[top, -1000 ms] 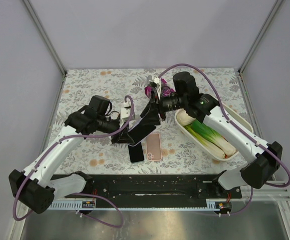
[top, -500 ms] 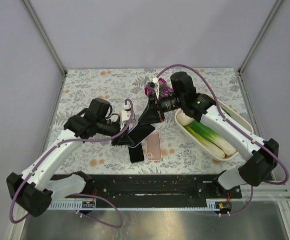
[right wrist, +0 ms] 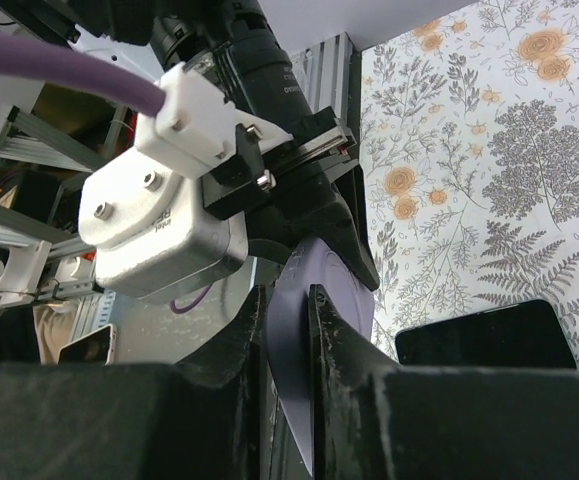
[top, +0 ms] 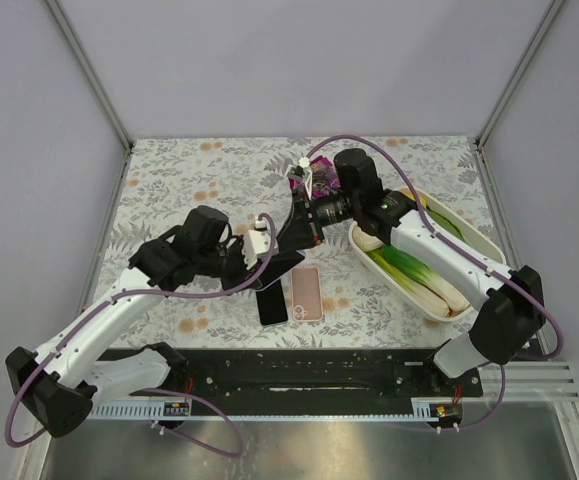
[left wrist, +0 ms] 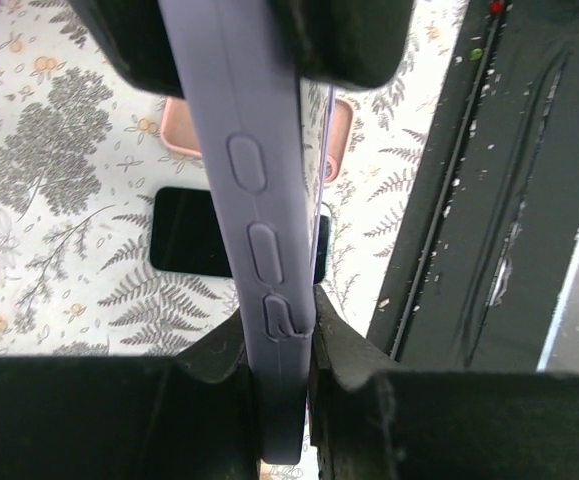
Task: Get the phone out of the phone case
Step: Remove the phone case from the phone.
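Top view: both arms meet over the middle of the floral-print tabletop (top: 169, 180).

Left fingers (left wrist: 209, 375): nearly closed, clamped on the lower end of a lavender silicone phone case (left wrist: 254, 180). We see the case edge-on, with its moulded side buttons facing the left wrist camera.

Right fingers (right wrist: 349, 360): closed down to a narrow gap, pinching the thin edge of the same case from the opposite end. The left arm's wrist, with its white camera mount, is just beyond them.

Position of the case: held between the two arms and lifted off the tabletop, tilted in the top view. We cannot tell whether the phone is seated inside it.

Below the case, a flat black rectangular phone (top: 272, 307) lies on the tabletop. Just beside it is a pink rounded-rectangle slab (top: 306, 293); we cannot tell if this is a phone or a case.

On the right, a white oblong tray (top: 469, 235) holds green-and-white leeks (top: 414, 270).
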`<state>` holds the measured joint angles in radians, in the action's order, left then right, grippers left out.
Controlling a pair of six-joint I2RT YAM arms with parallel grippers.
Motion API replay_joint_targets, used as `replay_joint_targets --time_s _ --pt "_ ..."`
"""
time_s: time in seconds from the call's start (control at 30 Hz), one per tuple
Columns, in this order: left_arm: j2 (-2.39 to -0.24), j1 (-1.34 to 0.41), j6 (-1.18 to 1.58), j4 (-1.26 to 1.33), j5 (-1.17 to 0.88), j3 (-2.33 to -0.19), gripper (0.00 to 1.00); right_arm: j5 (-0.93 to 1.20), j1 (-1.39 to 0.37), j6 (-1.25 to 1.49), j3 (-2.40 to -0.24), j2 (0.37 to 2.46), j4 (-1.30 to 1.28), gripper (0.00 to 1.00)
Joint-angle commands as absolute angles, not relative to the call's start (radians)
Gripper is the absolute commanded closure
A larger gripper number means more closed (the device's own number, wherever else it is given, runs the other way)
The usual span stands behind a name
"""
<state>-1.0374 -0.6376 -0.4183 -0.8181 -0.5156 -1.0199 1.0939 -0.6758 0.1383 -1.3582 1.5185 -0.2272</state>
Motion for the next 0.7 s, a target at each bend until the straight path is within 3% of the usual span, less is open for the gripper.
replay_joint_targets --time_s 0.0,0.67 --pt "-1.009 -0.701 -0.500 -0.643 -0.316 -1.019 1.00 0.991 -0.681 0.350 -1.347 1.563 -0.158 1.00" --pt "-0.996 -0.822 -0.469 -0.565 -0.078 -0.991 1.00 0.962 -0.647 0.505 -1.313 1.621 -0.069 1.00"
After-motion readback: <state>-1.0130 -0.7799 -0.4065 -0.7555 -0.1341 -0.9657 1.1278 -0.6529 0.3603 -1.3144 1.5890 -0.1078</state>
